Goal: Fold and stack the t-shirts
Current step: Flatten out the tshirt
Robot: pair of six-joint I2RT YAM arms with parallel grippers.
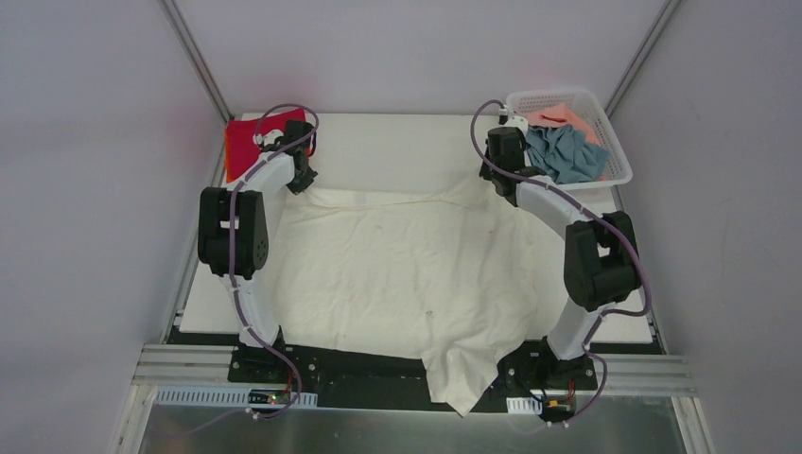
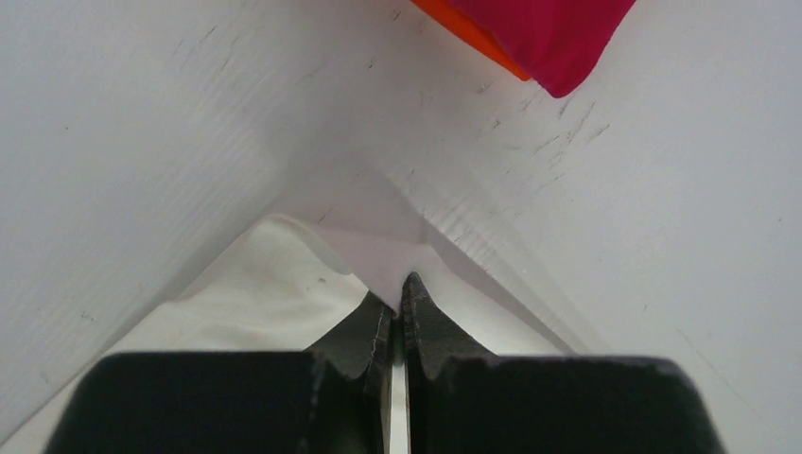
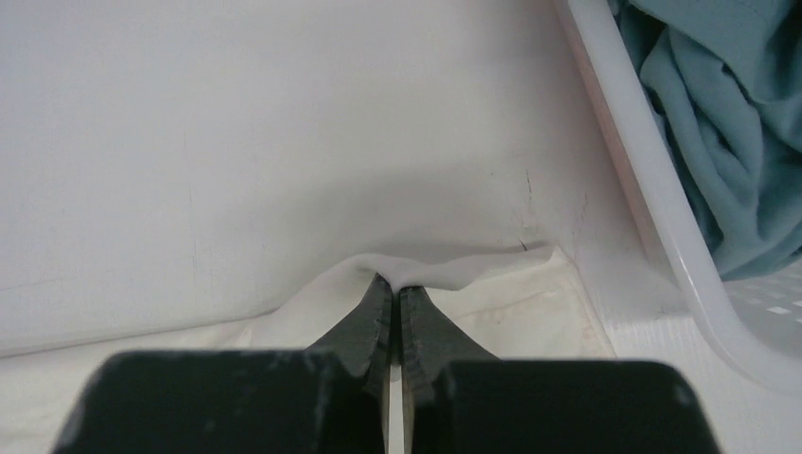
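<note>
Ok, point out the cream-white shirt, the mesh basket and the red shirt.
cream-white shirt (image 1: 397,274): top view, middle of the spread cloth.
mesh basket (image 1: 549,97): top view, its far wall.
red shirt (image 1: 241,142): top view, its uncovered left part.

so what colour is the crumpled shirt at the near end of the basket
Grey-blue shirt; it shows clearest in the right wrist view.

Visible: cream-white shirt (image 1: 397,274), crimson shirt (image 1: 244,144), grey-blue shirt (image 1: 567,156).

Cream-white t-shirt (image 1: 407,274) lay spread, wrinkled, at centre, one end overhanging the near edge; crimson t-shirt (image 1: 248,142) sat folded atop orange t-shirt (image 2: 480,43), far left. Grey-blue t-shirt (image 1: 566,154), salmon-pink t-shirt (image 1: 553,116): lay crumpled in basket (image 1: 567,93).
</note>
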